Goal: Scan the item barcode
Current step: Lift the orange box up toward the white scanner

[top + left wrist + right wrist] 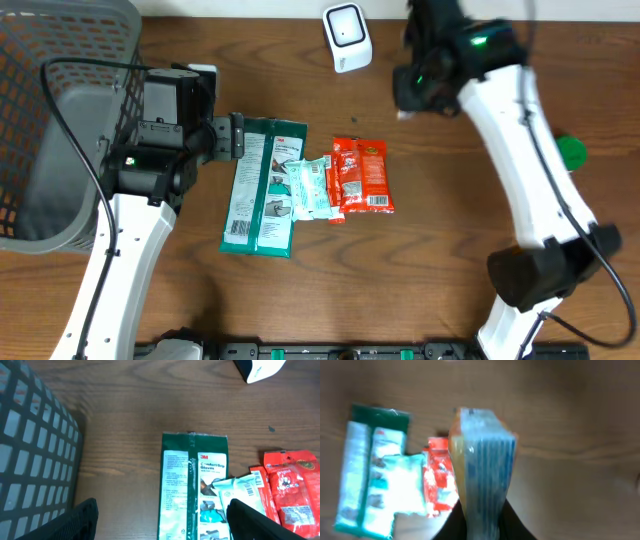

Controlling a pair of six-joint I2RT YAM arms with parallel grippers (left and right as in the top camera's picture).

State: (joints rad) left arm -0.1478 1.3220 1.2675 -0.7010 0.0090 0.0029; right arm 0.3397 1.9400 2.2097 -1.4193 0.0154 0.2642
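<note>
Pinched shut, my right gripper (482, 522) has a slim packet (485, 460) clamped between its two dark fingers (447, 532). I grip it by its lower end, so it stands up edge-on to my wrist camera, raised above the wooden table (580, 420). The face turned toward me is shiny film, pale blue with fine darker blue stripes running lengthways, and an orange-yellow border shows along its left side and top corner. The view is blurred, so I cannot read any print on it.

Below and to the left of the packet lies a row of other goods on the wood. Nearest are the red packets (362, 175), then a pale teal-and-white packet (312, 187) overlapping their left edge. Beyond that is a long green glove pack (262, 185) with white label panels, lying flat.

From above, my right arm reaches toward the far edge of the table, its wrist just right of the white scanner (347, 37), which stands with its dark window showing. A green disc (571, 152) lies beside that arm.

Farther off, my left gripper (162, 510) hangs with its jaws spread wide and nothing between them, poised by the far end of the glove pack. A grey mesh basket (60, 120) stands at the far left.
</note>
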